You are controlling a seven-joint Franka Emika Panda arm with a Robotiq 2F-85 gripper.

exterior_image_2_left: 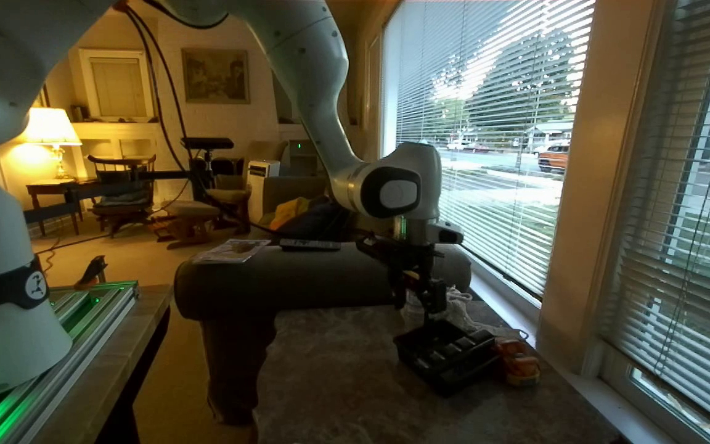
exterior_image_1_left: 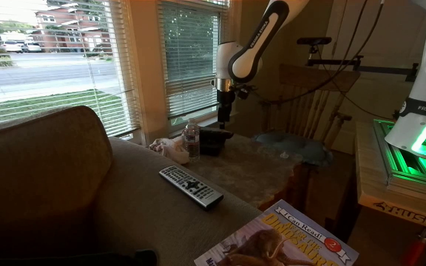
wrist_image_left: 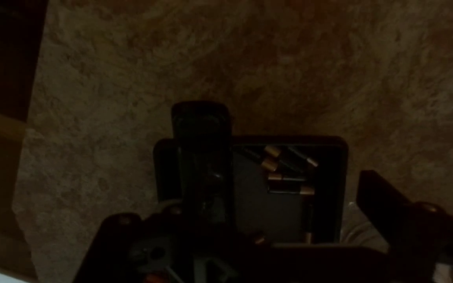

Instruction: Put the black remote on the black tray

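The black remote lies lengthwise across one side of the black tray in the wrist view, one end jutting past the tray's wall. The remote also lies along the tray's near right side in an exterior view. In an exterior view the remote shows on top of the tray. My gripper is open, pointing down over the tray; one finger is apart from everything, the other is lost in the dark by the remote. The gripper stands well above the tray.
Several batteries lie in the tray. A water bottle, a white cloth and an orange object stand close by. A wide button remote and a book lie on the sofa arm. The window is beside the arm.
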